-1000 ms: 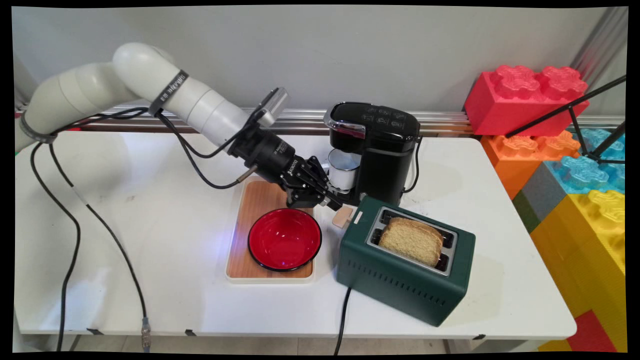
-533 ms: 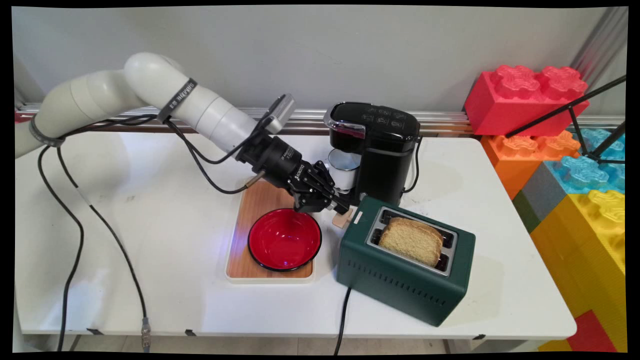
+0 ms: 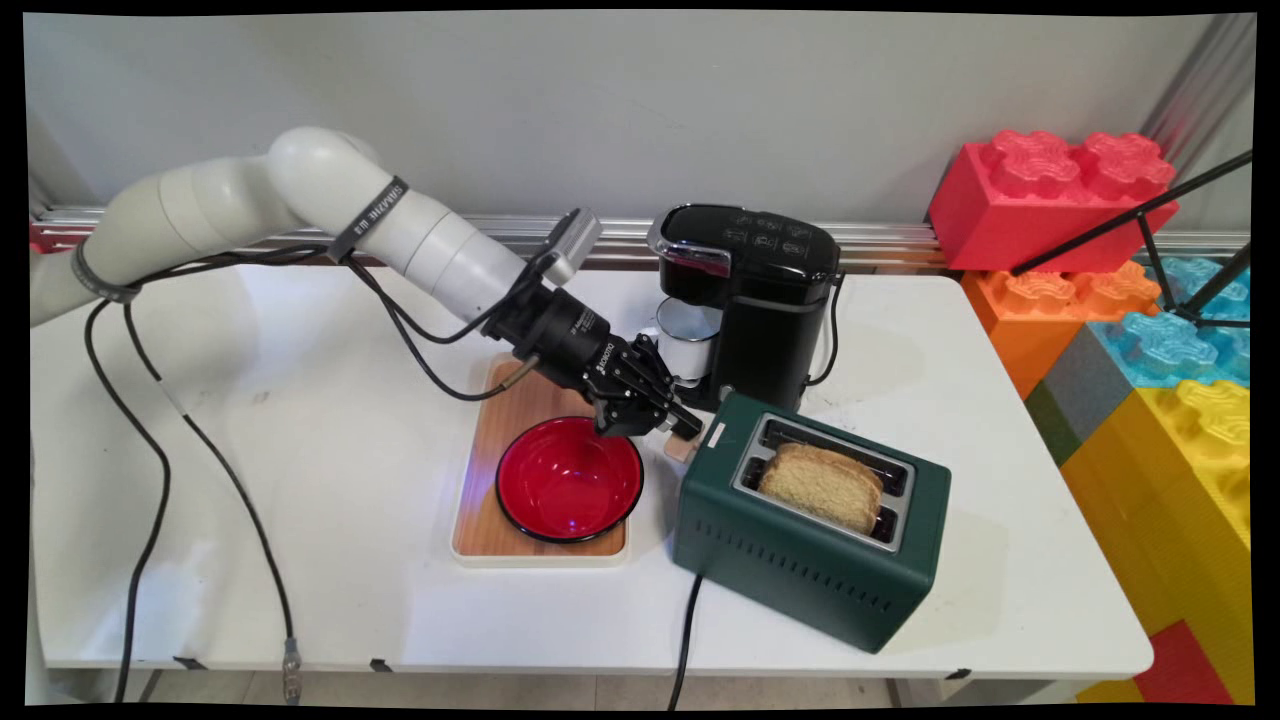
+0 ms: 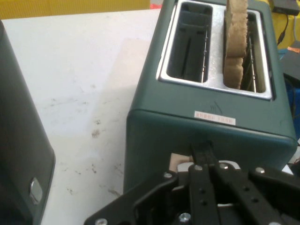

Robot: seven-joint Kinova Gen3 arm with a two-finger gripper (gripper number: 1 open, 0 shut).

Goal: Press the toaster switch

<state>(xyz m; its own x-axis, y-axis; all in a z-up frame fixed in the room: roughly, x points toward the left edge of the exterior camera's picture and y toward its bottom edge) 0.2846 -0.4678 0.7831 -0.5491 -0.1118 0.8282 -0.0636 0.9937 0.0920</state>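
We see a white worktop (image 3: 300, 560) w/ a wooden tray (image 3: 520, 400) at centre, a green toaster (image 3: 800, 560) just right of it, and a black coffee machine (image 3: 760, 300) behind, nr the back edge.

A bowl (image 3: 569, 479) sits on a tray (image 3: 500, 420) left of the toaster (image 3: 800, 560) (bread (image 3: 822, 486) in one slot), coffee machine (image 3: 765, 300) behind.
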